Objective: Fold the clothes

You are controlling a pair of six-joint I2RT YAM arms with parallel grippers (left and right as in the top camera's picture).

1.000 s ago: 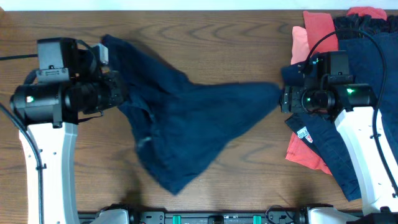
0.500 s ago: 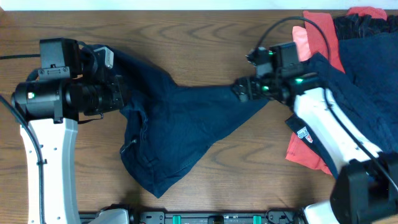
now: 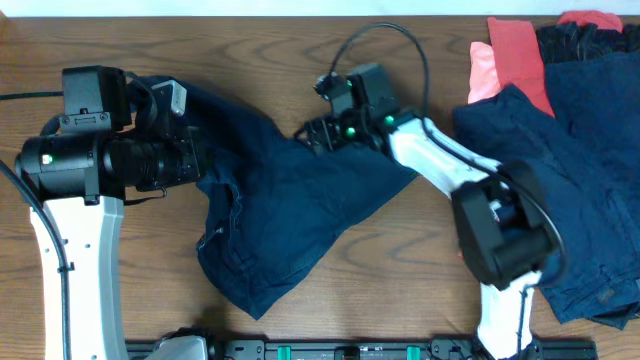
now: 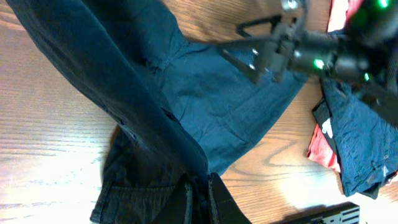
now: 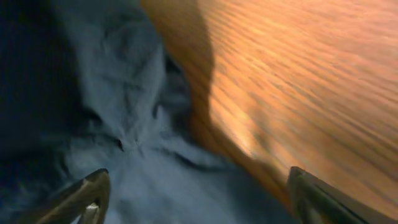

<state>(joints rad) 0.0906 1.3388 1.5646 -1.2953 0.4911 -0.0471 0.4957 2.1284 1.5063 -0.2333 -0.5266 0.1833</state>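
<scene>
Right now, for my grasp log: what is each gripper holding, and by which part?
Left gripper pinches the navy garment at its left edge; right gripper open, holding nothing.

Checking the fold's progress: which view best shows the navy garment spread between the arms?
Overhead: nearly the whole navy garment shows, outline included. Left wrist shows much of it, cut off at the frame edges. Right wrist shows only a blurred, creased patch.
</scene>
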